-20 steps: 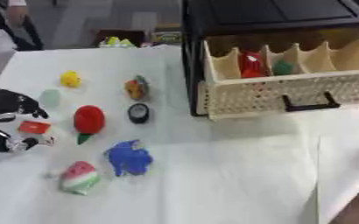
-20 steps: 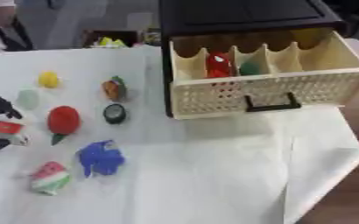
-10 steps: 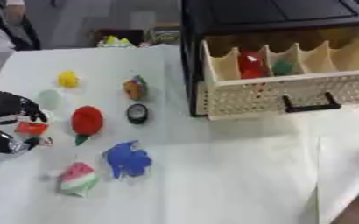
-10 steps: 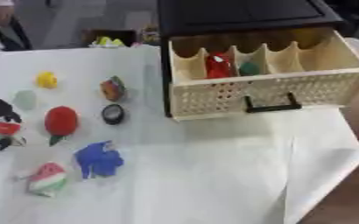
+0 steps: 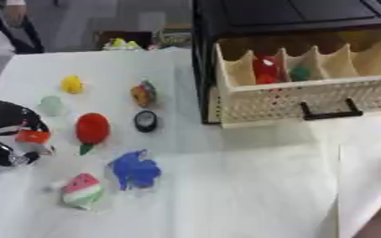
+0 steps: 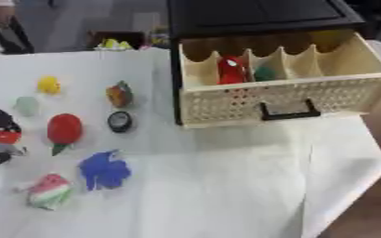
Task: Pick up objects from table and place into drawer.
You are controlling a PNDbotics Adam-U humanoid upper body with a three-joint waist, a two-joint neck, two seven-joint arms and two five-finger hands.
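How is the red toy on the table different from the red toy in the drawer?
The red strawberry-like toy lies on the white table, out in the open; the red toy in the drawer sits inside a compartment, partly hidden by the dividers. The table one is round with a green tip at the bottom; the drawer one stands taller, with a pale spot on top. Both are red.

White cloth [image 5: 251,186] over the table; dark box [image 5: 128,39] beyond its far edge.
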